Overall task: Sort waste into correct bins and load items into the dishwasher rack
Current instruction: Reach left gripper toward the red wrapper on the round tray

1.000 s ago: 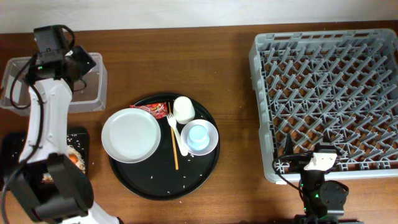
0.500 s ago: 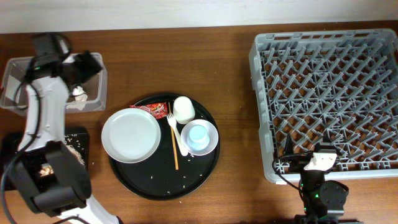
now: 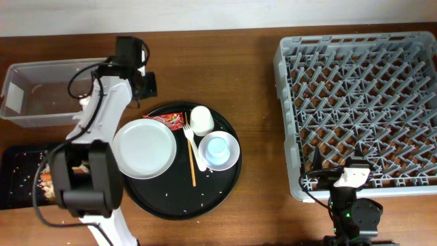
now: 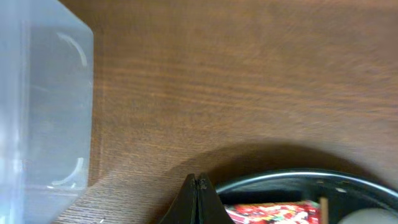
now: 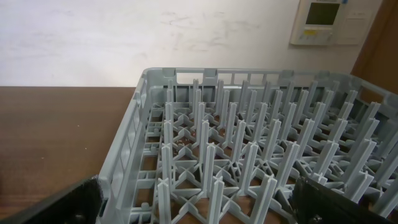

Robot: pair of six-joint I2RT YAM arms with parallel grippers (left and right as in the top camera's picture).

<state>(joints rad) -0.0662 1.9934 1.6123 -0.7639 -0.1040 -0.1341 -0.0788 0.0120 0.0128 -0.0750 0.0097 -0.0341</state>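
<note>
Red wrapper looks next: the left gripper, fingers pressed together and empty, has swung right from the clear tub toward it; the right gripper sits spread apart.

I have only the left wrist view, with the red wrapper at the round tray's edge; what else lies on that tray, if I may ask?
Observer: A white plate, a white cup, a white fork, a thin wooden stick, and a light blue cup sitting in a white bowl.
Operator: Thank you. Is the dishwasher rack loaded?
Observer: No, the dishwasher rack holds no dishes.
Operator: And the right gripper?
Observer: The right gripper is open, facing the rack.
</note>
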